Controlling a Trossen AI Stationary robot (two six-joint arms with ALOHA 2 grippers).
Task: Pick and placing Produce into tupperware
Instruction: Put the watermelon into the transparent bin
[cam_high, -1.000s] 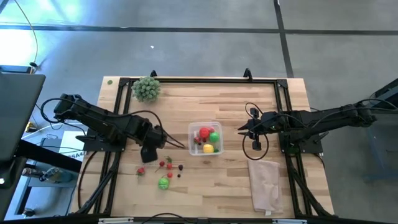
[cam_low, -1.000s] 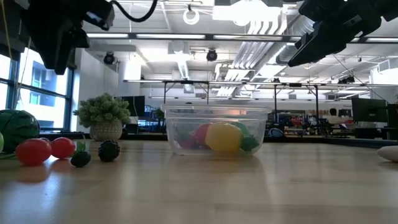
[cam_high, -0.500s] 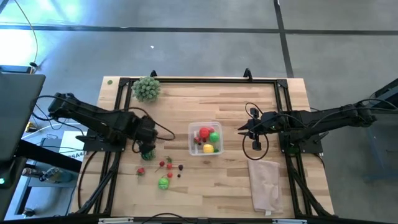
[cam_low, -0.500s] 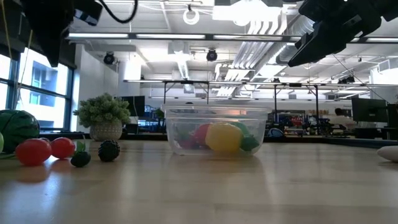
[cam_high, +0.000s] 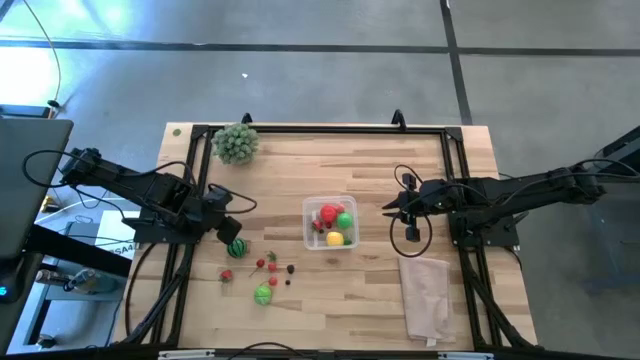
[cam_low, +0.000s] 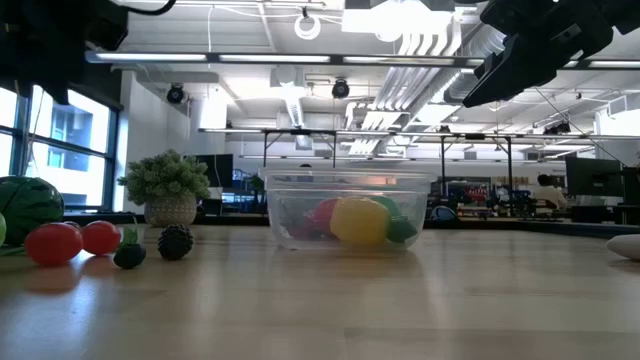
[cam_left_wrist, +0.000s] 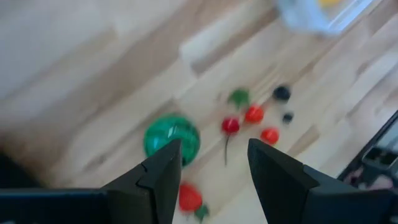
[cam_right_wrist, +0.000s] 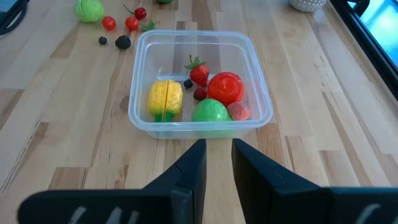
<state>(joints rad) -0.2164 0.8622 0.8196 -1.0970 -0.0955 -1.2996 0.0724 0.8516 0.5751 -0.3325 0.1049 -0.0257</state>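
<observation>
At the table's left edge the left gripper hangs above the wood with its two fingers parted about halfway, a clear gap between them and nothing in it. Just beside it on the table lies the dark-striped green ball, free of the fingers. Next to the right is the loose produce: a red piece with a green leaf, a red cherry, a small red piece, a tiny dark berry and, nearer the front edge, a bright green ball. At the back left corner stands a bushy pale-green plant in a pot.

Near the middle of the table sits the tupperware, upright and uncovered. In it lie a yellow fruit, a strawberry, a red tomato, a green fruit and two dark berries.

To the right of the container the right gripper hovers, pointing at it, its fingers drawn close with only a narrow slit between them, gripping nothing. A folded beige cloth lies near the front right corner.
</observation>
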